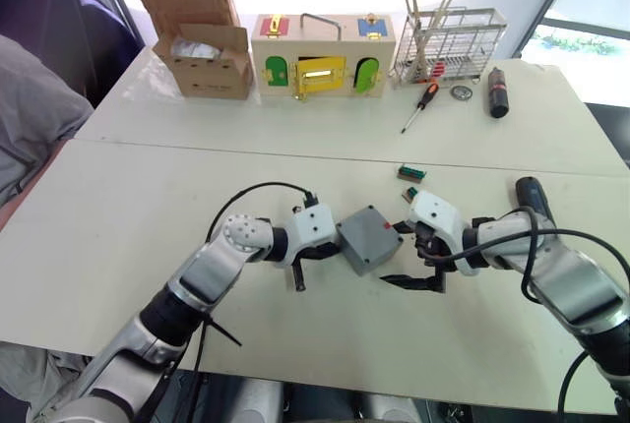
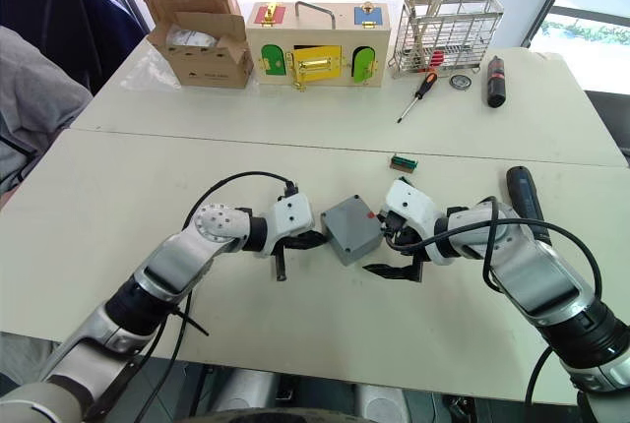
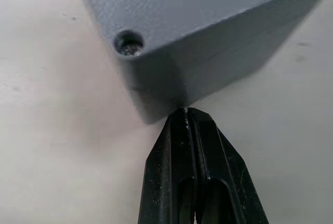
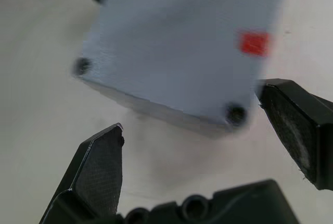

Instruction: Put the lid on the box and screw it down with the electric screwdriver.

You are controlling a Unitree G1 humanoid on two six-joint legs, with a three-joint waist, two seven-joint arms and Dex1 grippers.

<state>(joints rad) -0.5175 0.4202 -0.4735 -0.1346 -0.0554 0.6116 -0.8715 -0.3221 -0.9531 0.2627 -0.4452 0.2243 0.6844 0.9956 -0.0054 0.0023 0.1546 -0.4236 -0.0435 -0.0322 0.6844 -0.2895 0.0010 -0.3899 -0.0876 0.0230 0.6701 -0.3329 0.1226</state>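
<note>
Centre frame, the box (image 1: 369,239) with the lid (image 3: 208,5) on sits between both claws: the left gripper (image 3: 186,113), pinched closed, touches its corner; the right gripper (image 4: 197,146) gapes wide just beside it

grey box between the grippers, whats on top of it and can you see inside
The lid sits on the box, closing it, with a red mark and corner screw holes showing. The inside is covered, so nothing there can be seen.
</note>
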